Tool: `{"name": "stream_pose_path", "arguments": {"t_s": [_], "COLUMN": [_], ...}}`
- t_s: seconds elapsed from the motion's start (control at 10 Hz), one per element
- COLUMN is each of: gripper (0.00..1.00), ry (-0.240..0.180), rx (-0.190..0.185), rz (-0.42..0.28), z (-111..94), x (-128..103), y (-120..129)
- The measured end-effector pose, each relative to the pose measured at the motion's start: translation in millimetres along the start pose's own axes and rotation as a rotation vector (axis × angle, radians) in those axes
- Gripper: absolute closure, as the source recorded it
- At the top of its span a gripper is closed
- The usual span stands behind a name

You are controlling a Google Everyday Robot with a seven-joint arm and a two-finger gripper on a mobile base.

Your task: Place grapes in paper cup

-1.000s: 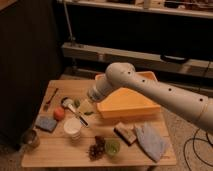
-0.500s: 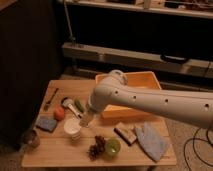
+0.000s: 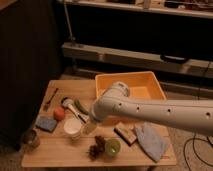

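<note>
1 bunch of grapes, likely soft and light, lies near the cup; grip gently across its middle. Claw hangs just right of the cup; I cannot tell its width.

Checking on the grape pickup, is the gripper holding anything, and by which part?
Nothing visibly held. The gripper hangs beside the paper cup; the grapes lie on the table next to the green bowl, ungrasped.
</note>
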Motion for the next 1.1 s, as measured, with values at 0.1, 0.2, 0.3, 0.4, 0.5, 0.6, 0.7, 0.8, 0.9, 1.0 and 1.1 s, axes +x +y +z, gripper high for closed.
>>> {"name": "stream_pose_path", "arguments": {"t_s": [0.1, 0.2, 0.3, 0.4, 0.5, 0.6, 0.7, 0.8, 0.9, 1.0, 1.1], "gripper": [0.20, 0.20, 0.20, 0.20, 0.20, 0.20, 0.20, 0.20, 0.20, 0.20, 0.20], "ry": [-0.003, -0.001, 0.006, 0.018, 0.036, 0.076, 0.125, 0.151, 0.163, 0.180, 0.194], "rx": [-0.009, -0.015, -0.021, -0.027, -0.030, -0.042, -0.060, -0.070, -0.077, -0.091, -0.107], "rz": [-0.021, -0.036, -0.052, -0.070, -0.078, -0.090, -0.103, -0.112, -0.121, -0.140, -0.172], "z": [0, -1, -3, -7, -11, -16, -19, -22, -25, -28, -30], "x": [1, 3, 7, 9, 10, 7, 3, 2, 0, -1, -2], "y": [3, 4, 5, 3, -1, -5, -8, -12, -14, -16, -15]}}
